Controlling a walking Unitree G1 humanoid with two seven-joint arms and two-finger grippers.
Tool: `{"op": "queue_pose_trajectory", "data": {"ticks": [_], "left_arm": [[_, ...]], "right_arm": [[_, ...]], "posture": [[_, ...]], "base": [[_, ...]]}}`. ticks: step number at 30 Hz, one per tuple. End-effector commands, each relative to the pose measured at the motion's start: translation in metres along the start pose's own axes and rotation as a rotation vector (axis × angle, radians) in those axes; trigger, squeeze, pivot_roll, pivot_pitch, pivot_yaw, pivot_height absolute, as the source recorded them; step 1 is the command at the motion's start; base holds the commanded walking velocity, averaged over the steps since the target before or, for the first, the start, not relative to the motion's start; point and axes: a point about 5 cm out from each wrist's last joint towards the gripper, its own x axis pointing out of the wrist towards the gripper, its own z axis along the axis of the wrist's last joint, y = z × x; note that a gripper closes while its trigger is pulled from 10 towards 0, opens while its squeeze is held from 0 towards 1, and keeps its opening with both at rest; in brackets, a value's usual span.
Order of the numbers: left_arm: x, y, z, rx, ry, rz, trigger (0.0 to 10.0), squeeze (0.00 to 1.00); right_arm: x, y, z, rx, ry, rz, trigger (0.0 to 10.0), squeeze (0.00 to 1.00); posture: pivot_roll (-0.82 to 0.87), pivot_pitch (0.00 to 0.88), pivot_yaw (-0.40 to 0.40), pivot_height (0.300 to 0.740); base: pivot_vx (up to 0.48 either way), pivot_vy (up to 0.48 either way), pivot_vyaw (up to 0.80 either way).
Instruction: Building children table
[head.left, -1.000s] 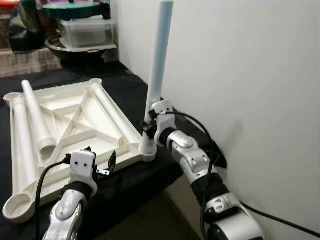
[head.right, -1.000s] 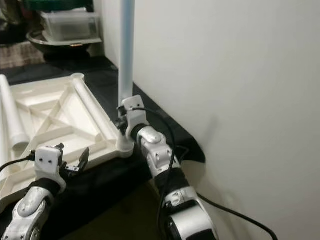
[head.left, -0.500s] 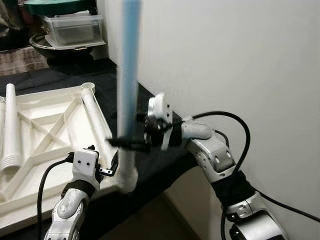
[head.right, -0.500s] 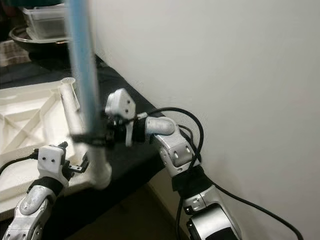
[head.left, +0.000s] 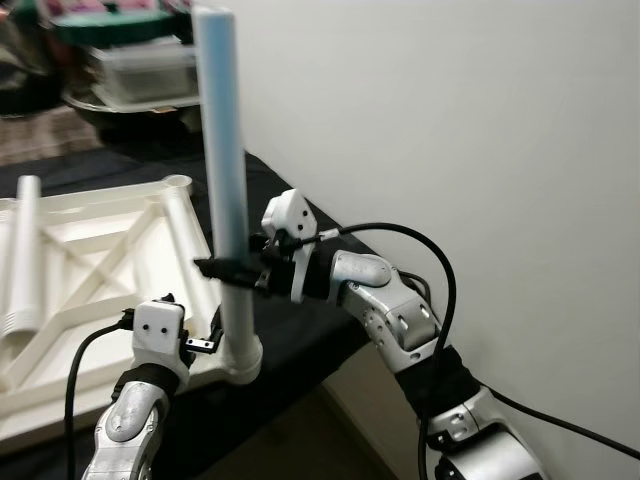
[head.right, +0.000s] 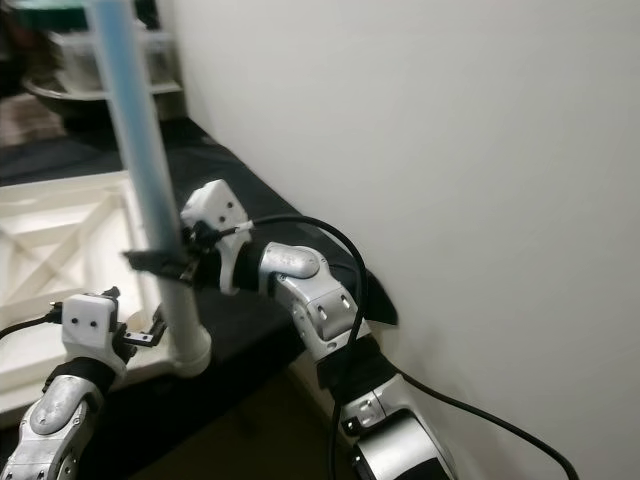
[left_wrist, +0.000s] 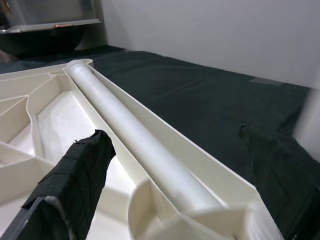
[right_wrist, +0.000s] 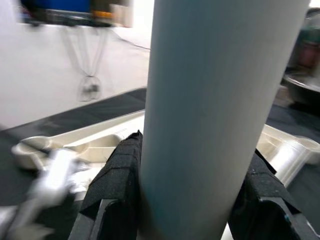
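Black-covered bench (head.left: 300, 330) beside a white wall carries the upturned white tabletop (head.left: 90, 260). Right gripper (head.left: 232, 270) is clamped on the upright pale-blue leg (head.left: 222, 180), standing in the tabletop's near corner socket (head.left: 243, 358). Left gripper (head.left: 195, 335), fingers spread, sits at that corner's edge.

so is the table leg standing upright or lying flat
Upright, leaning slightly: the table leg stands in the tabletop's corner socket, with the right gripper shut around it.
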Motion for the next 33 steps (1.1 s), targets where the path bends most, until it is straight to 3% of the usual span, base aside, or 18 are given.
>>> {"op": "queue_pose_trajectory", "data": {"ticks": [1, 2, 7, 8, 12, 13, 15, 16, 17, 18, 19, 22, 23, 25, 26, 33], "left_arm": [[0.002, -0.005, -0.001, -0.001, 0.006, -0.023, 10.0, 0.00], [0.002, -0.005, -0.001, -0.002, 0.007, -0.024, 10.0, 0.00], [0.002, -0.005, -0.001, -0.003, 0.008, -0.024, 10.0, 0.00], [0.002, -0.005, -0.002, -0.003, 0.010, -0.024, 10.0, 0.00], [0.001, -0.006, -0.003, -0.003, 0.013, -0.023, 10.0, 0.00], [0.001, -0.005, -0.003, -0.003, 0.012, -0.022, 10.0, 0.00], [0.001, -0.005, -0.003, -0.003, 0.012, -0.022, 10.0, 0.00], [0.002, -0.006, -0.002, -0.003, 0.011, -0.022, 10.0, 0.00], [0.002, -0.005, -0.002, -0.003, 0.009, -0.023, 10.0, 0.00], [0.003, -0.005, -0.002, -0.003, 0.009, -0.023, 10.0, 0.00], [0.003, -0.005, -0.002, -0.003, 0.009, -0.023, 10.0, 0.00], [0.003, -0.005, -0.002, -0.004, 0.009, -0.023, 10.0, 0.00], [0.003, -0.005, -0.002, -0.004, 0.009, -0.023, 10.0, 0.00], [0.002, -0.006, -0.003, -0.006, 0.009, -0.025, 10.0, 0.00], [0.002, -0.006, -0.003, -0.007, 0.008, -0.025, 10.0, 0.00], [0.000, -0.006, -0.002, -0.006, 0.009, -0.018, 10.0, 0.00]], "right_arm": [[-0.019, -0.033, -0.043, 0.081, 0.224, -0.347, 0.0, 0.00], [-0.025, -0.042, -0.045, 0.083, 0.236, -0.468, 0.0, 0.00], [-0.035, -0.048, -0.047, 0.075, 0.254, -0.618, 0.0, 0.00], [-0.036, -0.044, -0.045, 0.053, 0.268, -0.644, 10.0, 0.00], [-0.030, -0.035, -0.037, 0.038, 0.253, -0.657, 10.0, 0.00], [-0.027, -0.033, -0.032, 0.073, 0.186, -0.634, 10.0, 0.25], [-0.027, -0.033, -0.032, 0.073, 0.186, -0.634, 10.0, 0.25], [-0.023, -0.031, -0.027, 0.089, 0.138, -0.586, 10.0, 1.00], [-0.019, -0.031, -0.021, 0.093, 0.107, -0.537, 10.0, 1.00], [-0.015, -0.032, -0.011, 0.103, 0.056, -0.457, 10.0, 0.00], [-0.015, -0.032, -0.011, 0.103, 0.056, -0.457, 10.0, 0.00], [-0.012, -0.029, 0.004, 0.118, -0.033, -0.258, 10.0, 0.00], [-0.012, -0.029, 0.004, 0.118, -0.033, -0.258, 10.0, 0.00], [-0.024, -0.015, 0.008, 0.040, -0.072, 0.088, 10.0, 0.00], [-0.028, -0.011, 0.007, 0.022, -0.064, 0.184, 10.0, 0.00], [-0.021, -0.012, -0.017, 0.045, 0.037, 0.230, 9.7, 0.00]], "posture": [[0.09, 0.000, -0.101, 0.740], [0.09, 0.000, -0.101, 0.740], [0.09, 0.000, -0.101, 0.740], [0.09, 0.000, -0.098, 0.740], [0.08, 0.000, -0.100, 0.740], [0.08, 0.000, -0.100, 0.740], [0.08, 0.000, -0.100, 0.740], [0.09, 0.000, -0.101, 0.740], [0.09, 0.000, -0.101, 0.740], [0.09, 0.000, -0.103, 0.740], [0.09, 0.000, -0.103, 0.740], [0.09, 0.000, -0.104, 0.740], [0.09, 0.000, -0.104, 0.740], [0.09, 0.000, -0.106, 0.740], [0.09, 0.000, -0.106, 0.740], [0.10, 0.000, -0.118, 0.740]], "base": [[0.000, 0.000, 0.00], [0.000, 0.000, 0.00], [0.000, 0.000, 0.00], [0.000, 0.000, 0.00], [0.000, 0.000, 0.00], [0.000, 0.000, 0.00], [0.000, 0.000, 0.00], [0.000, 0.000, 0.00], [0.000, 0.000, 0.00], [0.000, 0.000, 0.00], [0.000, 0.000, 0.00], [0.000, 0.000, 0.00], [0.000, 0.000, 0.00], [0.000, 0.000, 0.00], [0.000, 0.000, 0.00], [0.000, 0.000, 0.00]]}}
